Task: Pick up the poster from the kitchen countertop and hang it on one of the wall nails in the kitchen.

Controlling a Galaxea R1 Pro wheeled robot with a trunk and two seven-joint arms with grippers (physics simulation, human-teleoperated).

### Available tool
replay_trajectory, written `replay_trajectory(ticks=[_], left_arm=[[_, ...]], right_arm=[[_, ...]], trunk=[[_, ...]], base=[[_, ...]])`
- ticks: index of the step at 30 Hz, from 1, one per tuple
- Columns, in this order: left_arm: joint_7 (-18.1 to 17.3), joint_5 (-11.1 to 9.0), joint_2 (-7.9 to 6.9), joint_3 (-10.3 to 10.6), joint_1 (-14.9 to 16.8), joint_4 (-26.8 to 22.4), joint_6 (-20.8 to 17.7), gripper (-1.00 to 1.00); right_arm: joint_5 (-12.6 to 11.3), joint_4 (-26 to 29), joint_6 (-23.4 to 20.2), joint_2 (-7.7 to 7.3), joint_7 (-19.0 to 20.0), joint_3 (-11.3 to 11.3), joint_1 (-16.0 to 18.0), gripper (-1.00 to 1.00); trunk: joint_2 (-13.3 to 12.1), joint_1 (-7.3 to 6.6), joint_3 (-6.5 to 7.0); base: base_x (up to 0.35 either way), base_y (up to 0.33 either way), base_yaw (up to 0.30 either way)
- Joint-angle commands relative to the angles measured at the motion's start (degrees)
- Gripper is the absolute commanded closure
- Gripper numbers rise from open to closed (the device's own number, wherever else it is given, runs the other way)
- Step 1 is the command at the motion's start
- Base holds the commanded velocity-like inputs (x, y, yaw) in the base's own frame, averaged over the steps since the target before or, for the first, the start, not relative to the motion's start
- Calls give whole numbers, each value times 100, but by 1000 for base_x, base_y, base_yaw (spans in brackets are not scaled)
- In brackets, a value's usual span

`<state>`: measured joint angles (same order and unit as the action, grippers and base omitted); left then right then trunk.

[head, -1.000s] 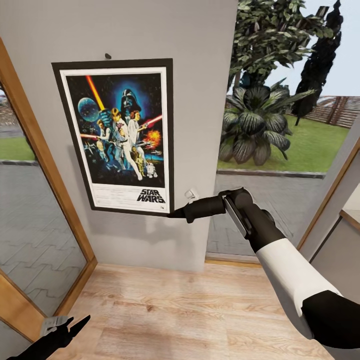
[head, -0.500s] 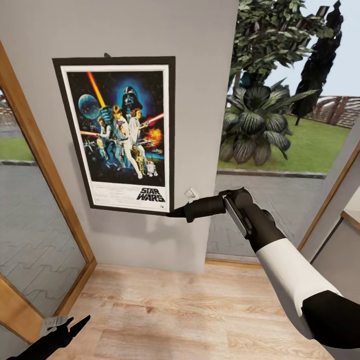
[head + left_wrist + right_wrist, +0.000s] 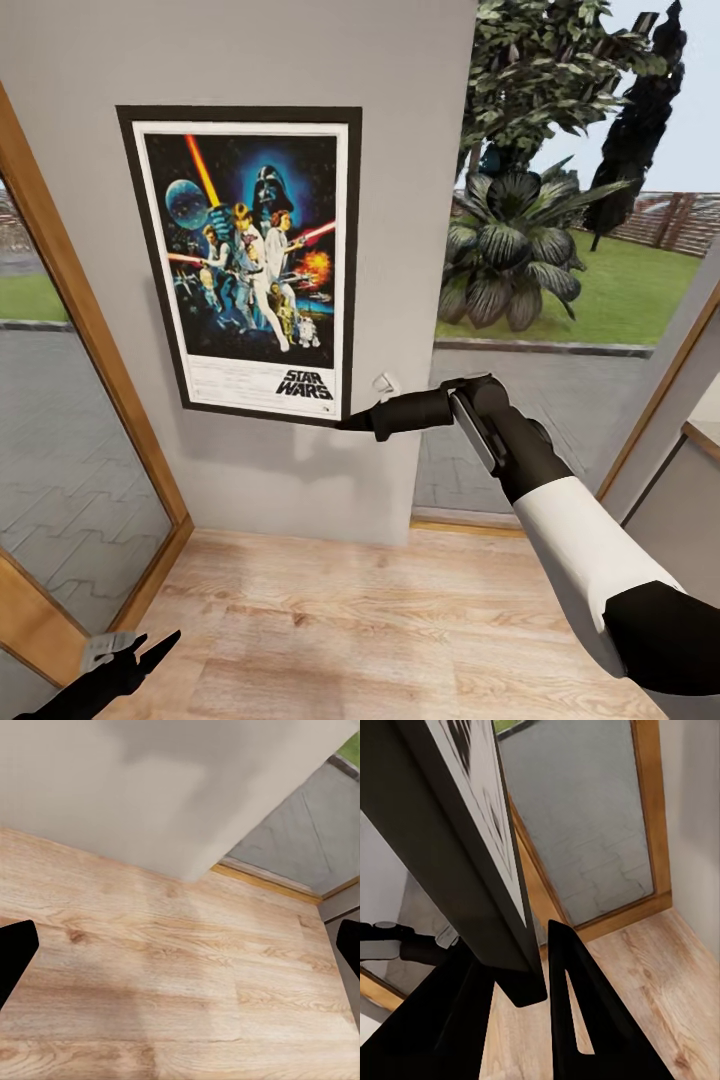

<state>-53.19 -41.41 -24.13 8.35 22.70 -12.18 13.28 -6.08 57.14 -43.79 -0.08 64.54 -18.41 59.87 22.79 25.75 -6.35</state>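
Head view: right gripper (image 3: 352, 423) is clamping poster (image 3: 250, 260) at its lower corner, holding it in front of grey wall (image 3: 400, 100), prob. to catch a nail. Left gripper (image 3: 140, 655) is hanging low w/ jaws apart, nothing btwn them.

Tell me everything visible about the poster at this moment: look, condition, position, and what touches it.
The poster is an upright rectangle with a thin black frame and white border around colourful figures on dark blue, with a "STAR WARS" logo at its lower right. It looks flat, rigid and undamaged. It is held in front of the light-grey wall, slightly tilted, between a wood-framed glass panel and a window. The right gripper is shut on its bottom right corner; the right wrist view shows that corner between the fingers.
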Motion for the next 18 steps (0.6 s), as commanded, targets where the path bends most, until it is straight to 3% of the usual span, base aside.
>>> replay_trajectory(ticks=[1,18], left_arm=[[-7,-42,-4,47,6,5,34,-100],[-7,-42,-4,49,6,5,34,-100]], right_arm=[[-51,-1,-57,-1,-11,-5,7,100],[-48,115,-103,29,-32,-5,13,100]], trunk=[[13,4,-13],[13,4,-13]], base=[[0,9,0],[0,27,0]])
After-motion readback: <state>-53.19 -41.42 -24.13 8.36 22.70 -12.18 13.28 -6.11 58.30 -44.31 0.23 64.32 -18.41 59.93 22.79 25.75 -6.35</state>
